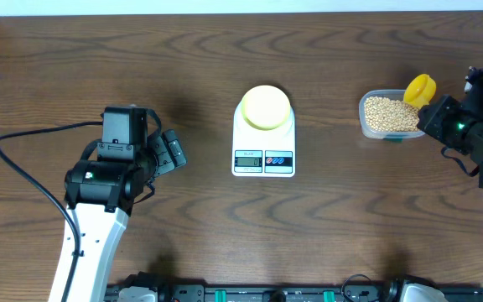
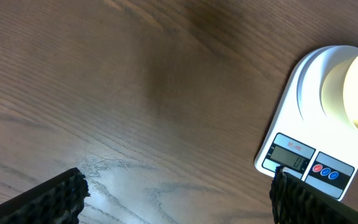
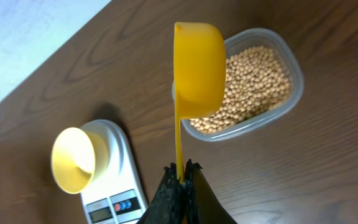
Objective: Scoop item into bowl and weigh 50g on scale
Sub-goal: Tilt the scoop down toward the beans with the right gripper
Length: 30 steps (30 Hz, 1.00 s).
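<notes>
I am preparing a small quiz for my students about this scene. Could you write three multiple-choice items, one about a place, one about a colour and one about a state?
1. Where does the small round pale-yellow plastic bowl stand?
A. on the small white rectangular digital scale
B. on a shelf
C. on the floor

2. What colour is the handled plastic scoop?
A. red
B. bright yellow
C. white

3. How is the right gripper?
A. open and empty
B. shut on the scoop's handle
C. open around the bowl

Answers:
1 A, the bowl sits on the scale's platform.
2 B, the right wrist view shows it yellow.
3 B, the handle runs between the closed fingers.
</notes>
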### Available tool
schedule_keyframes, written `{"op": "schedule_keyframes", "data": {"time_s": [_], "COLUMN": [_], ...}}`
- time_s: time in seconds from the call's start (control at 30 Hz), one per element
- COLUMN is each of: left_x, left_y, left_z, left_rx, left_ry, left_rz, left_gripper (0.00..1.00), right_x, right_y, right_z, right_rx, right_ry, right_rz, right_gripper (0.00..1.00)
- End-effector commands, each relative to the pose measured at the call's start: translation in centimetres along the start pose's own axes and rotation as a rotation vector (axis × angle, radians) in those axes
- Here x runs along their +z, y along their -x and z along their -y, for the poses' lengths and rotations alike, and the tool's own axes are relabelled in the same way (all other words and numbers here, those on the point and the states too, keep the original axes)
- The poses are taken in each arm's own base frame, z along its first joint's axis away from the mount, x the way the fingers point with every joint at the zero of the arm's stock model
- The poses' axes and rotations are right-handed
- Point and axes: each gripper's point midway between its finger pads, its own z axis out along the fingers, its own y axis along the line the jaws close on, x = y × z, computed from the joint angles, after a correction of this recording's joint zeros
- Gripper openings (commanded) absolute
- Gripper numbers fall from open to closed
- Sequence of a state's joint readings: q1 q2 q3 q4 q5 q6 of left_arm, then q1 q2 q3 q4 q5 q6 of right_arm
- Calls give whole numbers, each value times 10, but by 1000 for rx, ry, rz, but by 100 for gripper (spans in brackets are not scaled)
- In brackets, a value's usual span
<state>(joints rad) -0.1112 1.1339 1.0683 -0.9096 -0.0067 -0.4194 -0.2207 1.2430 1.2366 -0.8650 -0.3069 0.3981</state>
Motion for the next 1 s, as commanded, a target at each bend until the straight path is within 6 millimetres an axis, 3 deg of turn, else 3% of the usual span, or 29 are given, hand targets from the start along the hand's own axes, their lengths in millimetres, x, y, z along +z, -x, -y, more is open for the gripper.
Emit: {"op": "schedule_keyframes", "data": {"time_s": [0.0,0.37,0.97], "left_x": [-2,-2,-2], "left_y": [4,4,4], "left_z": [-3,-3,-3], "left_rx": [-7,-7,-7], "left_ry": [16,16,16], "left_rz": [13,13,13], "left_gripper": [96,96,96], "right_x": [-9,-9,-9], "right_y": [3,-14,-1], "right_z": [-13,9,12], "right_rx": [56,14,-138], "right_ry": [54,-56,-84], "right_rz": [6,-51,1], "right_gripper": [1,1,1]}}
